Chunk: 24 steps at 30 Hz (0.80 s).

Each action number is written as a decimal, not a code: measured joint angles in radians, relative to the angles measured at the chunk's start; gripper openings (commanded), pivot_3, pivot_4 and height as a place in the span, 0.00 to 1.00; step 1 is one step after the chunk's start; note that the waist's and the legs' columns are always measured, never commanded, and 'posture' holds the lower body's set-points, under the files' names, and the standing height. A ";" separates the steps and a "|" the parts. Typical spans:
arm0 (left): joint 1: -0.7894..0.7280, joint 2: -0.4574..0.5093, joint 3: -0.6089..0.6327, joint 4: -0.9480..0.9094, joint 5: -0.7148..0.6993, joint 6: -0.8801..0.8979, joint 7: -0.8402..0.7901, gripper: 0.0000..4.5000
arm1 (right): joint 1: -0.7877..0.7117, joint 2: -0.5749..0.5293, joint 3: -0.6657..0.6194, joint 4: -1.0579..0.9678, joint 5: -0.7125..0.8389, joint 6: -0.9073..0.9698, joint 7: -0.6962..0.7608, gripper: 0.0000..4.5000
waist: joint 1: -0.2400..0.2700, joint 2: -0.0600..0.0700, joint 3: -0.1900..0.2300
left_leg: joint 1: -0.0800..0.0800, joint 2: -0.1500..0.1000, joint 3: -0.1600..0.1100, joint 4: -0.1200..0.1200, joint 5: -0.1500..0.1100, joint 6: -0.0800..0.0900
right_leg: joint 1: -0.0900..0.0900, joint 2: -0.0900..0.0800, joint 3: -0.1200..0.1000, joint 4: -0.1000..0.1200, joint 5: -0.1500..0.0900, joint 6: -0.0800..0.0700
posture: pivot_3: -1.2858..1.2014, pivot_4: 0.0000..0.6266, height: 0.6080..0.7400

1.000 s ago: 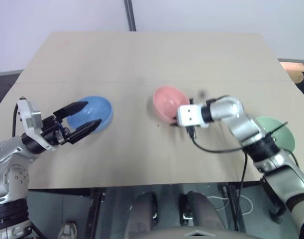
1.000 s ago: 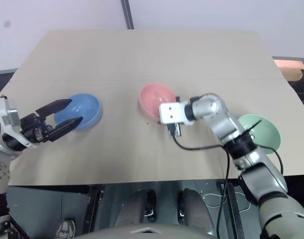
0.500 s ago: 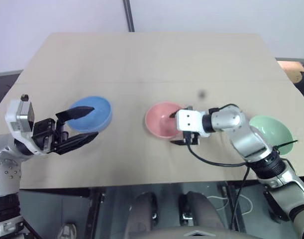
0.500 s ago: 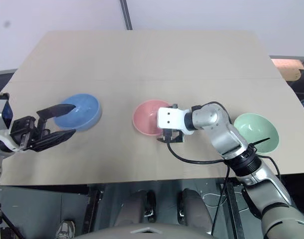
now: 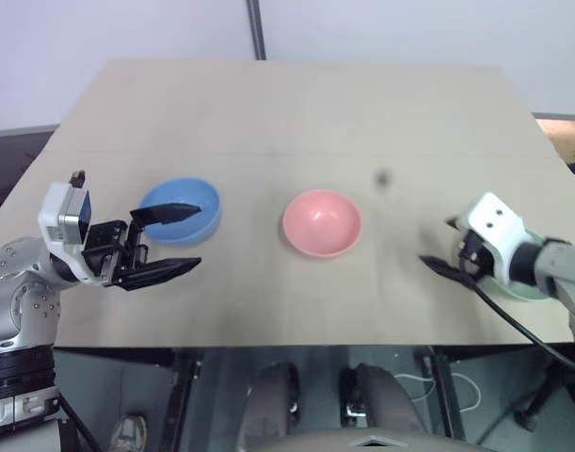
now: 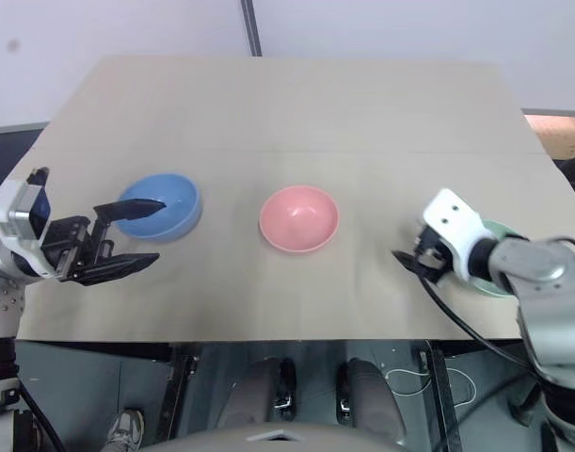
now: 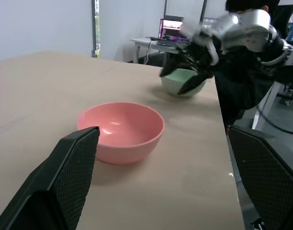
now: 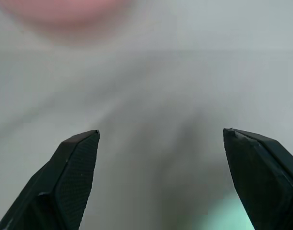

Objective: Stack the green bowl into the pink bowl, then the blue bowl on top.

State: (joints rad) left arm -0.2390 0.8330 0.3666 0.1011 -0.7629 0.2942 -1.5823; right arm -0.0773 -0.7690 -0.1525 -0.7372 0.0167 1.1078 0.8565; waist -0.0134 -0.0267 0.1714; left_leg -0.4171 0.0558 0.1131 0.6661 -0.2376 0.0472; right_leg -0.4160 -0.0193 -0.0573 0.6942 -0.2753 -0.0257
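Note:
The pink bowl [image 5: 322,223] stands upright and alone in the middle of the table. Left of it sits the blue bowl [image 5: 179,209]. My left gripper [image 5: 195,237] hovers open just in front of the blue bowl, one finger over its rim, pointing toward the pink bowl [image 7: 121,130]. The green bowl [image 6: 495,280] rests near the table's right front corner, mostly hidden behind my right wrist. My right gripper [image 5: 436,242] is open and empty just left of the green bowl [image 7: 182,82]. Its fingers [image 8: 72,167] are spread wide over bare tabletop.
The table's front edge [image 5: 296,341] runs close below both grippers. A small dark spot [image 5: 382,177] on my left eye's lens shows right of the pink bowl. Past the table's right end are a person in dark clothing [image 7: 242,76] and a desk with a monitor [image 7: 171,24].
My right gripper let go of the pink bowl's rim, opened, and swung right to the green bowl. The pink bowl now stands free. My left gripper turned slightly toward the centre.

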 measured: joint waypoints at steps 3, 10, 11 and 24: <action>-0.027 -0.002 -0.024 0.018 0.015 -0.006 -0.008 1.00 | 0.015 0.012 -0.020 -0.024 0.002 0.060 -0.039 0.99 | -0.007 0.000 0.000 | 0.001 0.000 0.001 0.000 0.000 0.000 | 0.000 0.001 0.001 0.001 -0.001 0.002 | 0.52 0.24 1.00; -0.066 -0.003 -0.045 0.069 0.032 -0.019 -0.026 1.00 | 0.003 0.105 -0.042 -0.068 0.006 0.191 -0.217 0.99 | 0.004 0.000 0.000 | 0.000 0.000 0.000 0.000 0.000 0.000 | 0.000 0.001 0.000 0.000 -0.001 0.003 | 0.52 0.24 1.00; -0.069 -0.003 -0.052 0.073 0.033 -0.020 -0.026 1.00 | 0.002 0.109 -0.043 -0.068 0.003 0.193 -0.243 0.99 | 0.004 0.000 0.000 | 0.000 0.000 0.000 0.000 0.000 0.000 | 0.000 0.001 0.001 -0.001 -0.001 0.003 | 0.52 0.24 1.00; -0.113 -0.004 -0.102 0.118 0.052 -0.044 -0.027 1.00 | 0.085 0.147 -0.061 -0.032 -0.004 0.174 -0.386 0.82 | 0.002 0.000 0.000 | 0.000 0.000 0.000 0.000 0.000 0.000 | 0.000 0.002 0.001 -0.001 -0.001 0.003 | 0.52 0.24 1.00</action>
State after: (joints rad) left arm -0.3517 0.8290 0.2648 0.2195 -0.7107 0.2503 -1.6093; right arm 0.0081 -0.6217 -0.2136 -0.7695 0.0124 1.2823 0.4705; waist -0.0110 -0.0270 0.1714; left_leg -0.4174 0.0557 0.1133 0.6658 -0.2378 0.0476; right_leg -0.4162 -0.0171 -0.0568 0.6936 -0.2765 -0.0225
